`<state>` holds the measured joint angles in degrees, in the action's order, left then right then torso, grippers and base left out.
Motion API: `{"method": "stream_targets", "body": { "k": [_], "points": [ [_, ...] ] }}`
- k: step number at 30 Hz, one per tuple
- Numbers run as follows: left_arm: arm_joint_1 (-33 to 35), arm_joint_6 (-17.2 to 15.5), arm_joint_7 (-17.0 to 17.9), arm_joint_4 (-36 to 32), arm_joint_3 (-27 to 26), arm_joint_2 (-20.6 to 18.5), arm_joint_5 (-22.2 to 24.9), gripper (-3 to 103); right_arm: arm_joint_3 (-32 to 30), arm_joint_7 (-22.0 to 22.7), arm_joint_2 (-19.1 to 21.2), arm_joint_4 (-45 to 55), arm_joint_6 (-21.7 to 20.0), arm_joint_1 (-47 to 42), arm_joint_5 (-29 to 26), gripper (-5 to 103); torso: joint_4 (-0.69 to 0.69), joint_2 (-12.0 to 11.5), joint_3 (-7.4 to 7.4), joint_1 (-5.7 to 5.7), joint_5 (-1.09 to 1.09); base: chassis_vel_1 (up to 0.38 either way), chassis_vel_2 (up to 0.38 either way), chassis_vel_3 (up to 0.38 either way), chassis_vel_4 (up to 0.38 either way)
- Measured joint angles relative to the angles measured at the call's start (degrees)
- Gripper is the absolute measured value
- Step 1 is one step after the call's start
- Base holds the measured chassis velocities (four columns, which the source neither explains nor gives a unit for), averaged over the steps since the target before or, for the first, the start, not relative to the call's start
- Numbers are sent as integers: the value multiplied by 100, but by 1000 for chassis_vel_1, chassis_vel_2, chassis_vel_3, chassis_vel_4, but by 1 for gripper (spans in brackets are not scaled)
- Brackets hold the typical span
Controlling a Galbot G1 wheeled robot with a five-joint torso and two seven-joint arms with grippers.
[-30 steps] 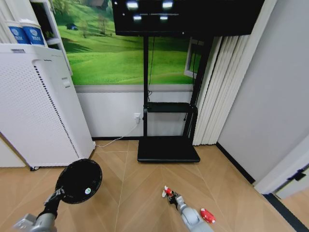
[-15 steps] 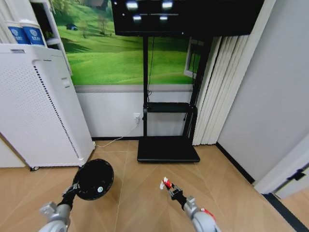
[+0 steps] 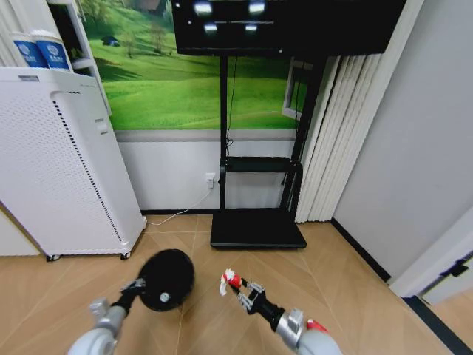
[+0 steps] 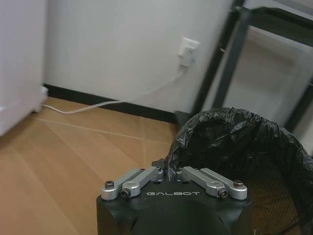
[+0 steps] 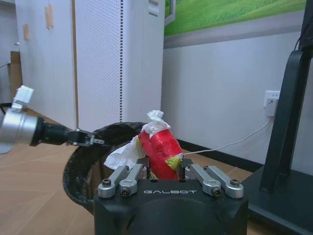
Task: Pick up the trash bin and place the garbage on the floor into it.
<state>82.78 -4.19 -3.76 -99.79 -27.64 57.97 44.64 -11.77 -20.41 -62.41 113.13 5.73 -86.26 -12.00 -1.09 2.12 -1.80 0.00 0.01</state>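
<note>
- left gripper (image 3: 138, 283) pinches bin (image 3: 167, 279) rim, holding it off the floor (image 3: 207, 259) as a catcher
- right gripper (image 3: 237, 283) clamps wrapper (image 3: 230, 279) just beside the bin mouth, likely for the drop

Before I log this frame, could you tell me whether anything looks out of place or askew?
The black wire-mesh trash bin is off the floor, held by its rim in the left gripper. A small red scrap lies on the wooden floor beside the right arm, whose gripper holds a red-and-white wrapper.
</note>
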Motion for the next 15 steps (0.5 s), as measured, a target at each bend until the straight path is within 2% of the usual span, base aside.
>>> {"method": "stream_targets", "body": {
  "k": [6, 10, 15],
  "points": [
    [-288, -19, -1, 62, 594, 106, -94, 5, 214, 41, -26, -137, 72, -53, 189, 29, 3, 0, 0, 0, 0, 0, 0, 0, 0],
    [-576, -25, 7, 104, 1072, 212, -172, 5, 513, 99, -70, -225, 102, 3, 295, 29, -1, 0, 0, 0, 1, 0, 0, 0, 0],
    [-576, 16, -306, 196, 1347, 84, -454, 5, 786, 143, -122, -321, 95, 158, 356, 29, 2, 0, 0, 0, 1, 0, 0, 0, 0]
  ]
}}
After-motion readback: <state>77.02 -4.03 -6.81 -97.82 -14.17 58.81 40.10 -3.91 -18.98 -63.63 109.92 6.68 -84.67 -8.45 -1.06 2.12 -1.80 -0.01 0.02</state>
